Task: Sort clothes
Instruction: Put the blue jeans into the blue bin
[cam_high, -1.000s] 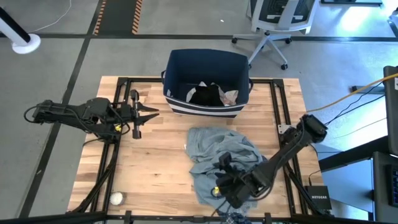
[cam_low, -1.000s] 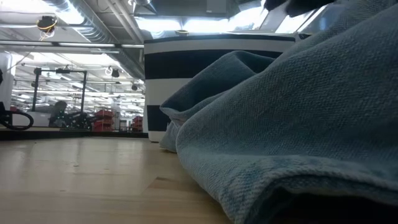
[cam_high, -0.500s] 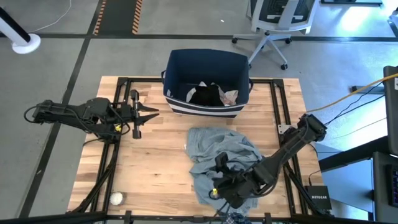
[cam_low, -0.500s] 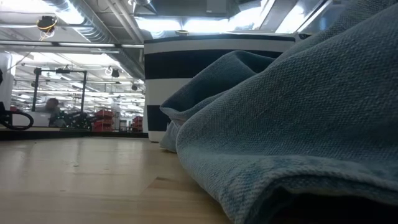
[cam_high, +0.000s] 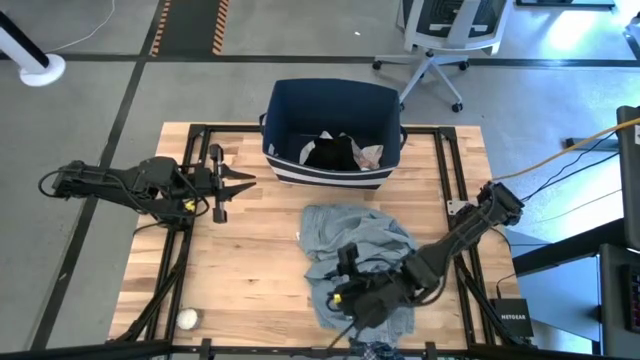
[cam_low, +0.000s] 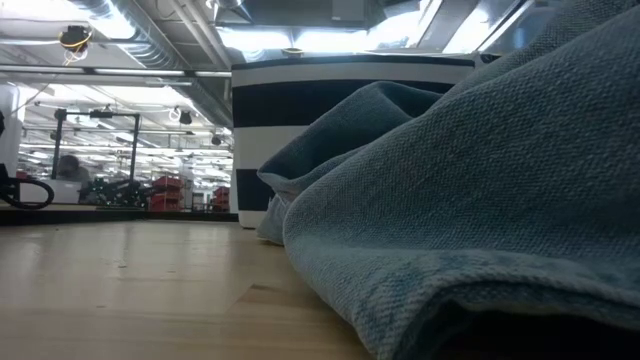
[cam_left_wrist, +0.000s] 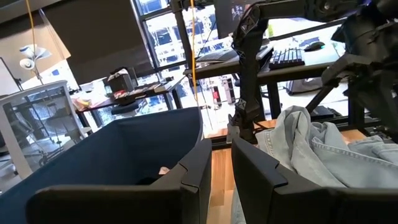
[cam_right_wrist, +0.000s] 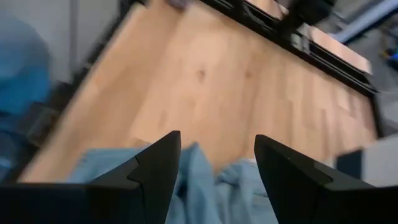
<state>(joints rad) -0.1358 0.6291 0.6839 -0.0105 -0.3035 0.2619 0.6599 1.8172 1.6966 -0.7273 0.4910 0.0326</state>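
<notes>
Denim garment (cam_high: 355, 248): grey-blue, rumpled heap, lower centre of frame on wood table (cam_high: 240, 250), just below striped navy bin (cam_high: 333, 130). My right pincer (cam_high: 348, 285) over its lower edge, fingers spread. Left pincer (cam_high: 228, 183) parked mid-left, nearly closed.

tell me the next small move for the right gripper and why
Probably lower and close on the grey-blue garment. The right gripper is open well above its folds, holding nothing, and the navy bin already holds other clothes.
</notes>
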